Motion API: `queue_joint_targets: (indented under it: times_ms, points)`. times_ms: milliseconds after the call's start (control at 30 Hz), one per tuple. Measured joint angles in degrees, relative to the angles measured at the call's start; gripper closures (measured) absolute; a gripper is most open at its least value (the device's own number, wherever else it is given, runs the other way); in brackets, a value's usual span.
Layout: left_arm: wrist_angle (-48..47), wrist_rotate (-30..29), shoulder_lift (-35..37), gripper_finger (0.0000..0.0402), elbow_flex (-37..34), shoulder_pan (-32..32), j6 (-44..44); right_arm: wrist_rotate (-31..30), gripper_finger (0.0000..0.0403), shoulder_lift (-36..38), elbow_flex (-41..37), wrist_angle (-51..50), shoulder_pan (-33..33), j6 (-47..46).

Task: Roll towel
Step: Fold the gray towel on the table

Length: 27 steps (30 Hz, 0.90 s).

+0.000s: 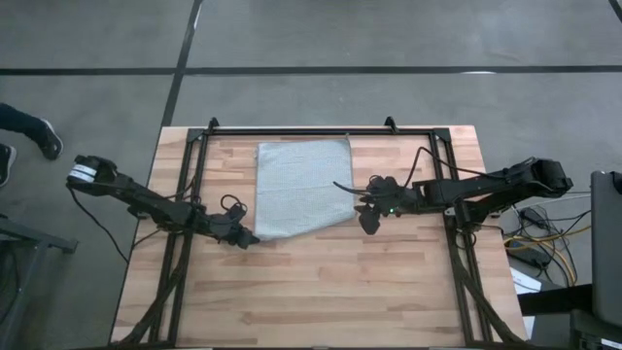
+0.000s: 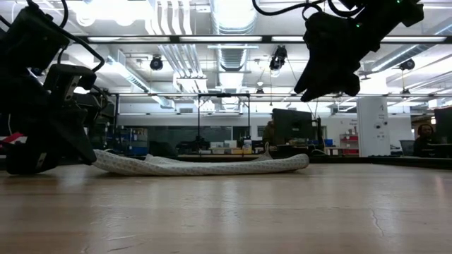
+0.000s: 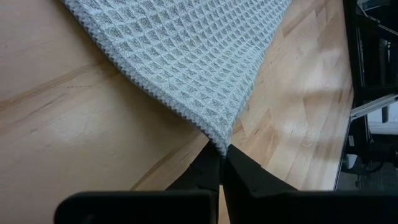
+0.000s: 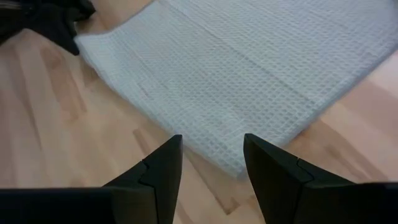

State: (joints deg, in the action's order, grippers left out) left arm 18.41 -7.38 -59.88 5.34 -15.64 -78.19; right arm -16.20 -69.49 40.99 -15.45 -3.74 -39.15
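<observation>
The towel lies flat on the wooden surface, toward its far middle part, its far edge close to the dark frame bar that runs along the surface's back. In the low view it shows as a low, pale strip resting on the wood. The left end effector is down at the towel's near left corner; in the left wrist view its two dark fingers are pressed together with the cloth's corner pinched between them, so it is clenched on the towel. The right end effector hangs above the towel's near right corner, raised off the surface in the low view. Its fingers stand spread apart, released, with the corner showing in the gap below them.
</observation>
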Motion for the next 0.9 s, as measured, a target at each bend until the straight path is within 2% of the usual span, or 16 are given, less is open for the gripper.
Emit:
queue_joint_targets:
  times_ms: [100,233,467,733,900]
  points:
    - [0.0,0.0,0.0,0.0391,0.0,0.0,0.0,3.3,0.0234,0.0,-0.5,-0.1,0.1,-2.5]
    - [0.0,0.0,0.0,0.0396,0.0,0.0,0.0,6.8,0.0234,0.0,-2.4,0.0,0.4,-11.1]
    - [0.0,0.0,0.0,0.0391,0.0,0.0,0.0,7.2,0.0234,0.0,-7.8,0.1,2.1,-25.0]
    - [0.0,0.0,0.0,0.0395,0.0,0.0,-0.5,7.2,0.0234,0.0,-10.8,13.0,2.7,-22.1]
    - [0.0,-0.1,0.0,0.0392,0.0,0.0,-1.0,7.1,0.0234,0.0,-11.9,14.1,3.0,-21.8]
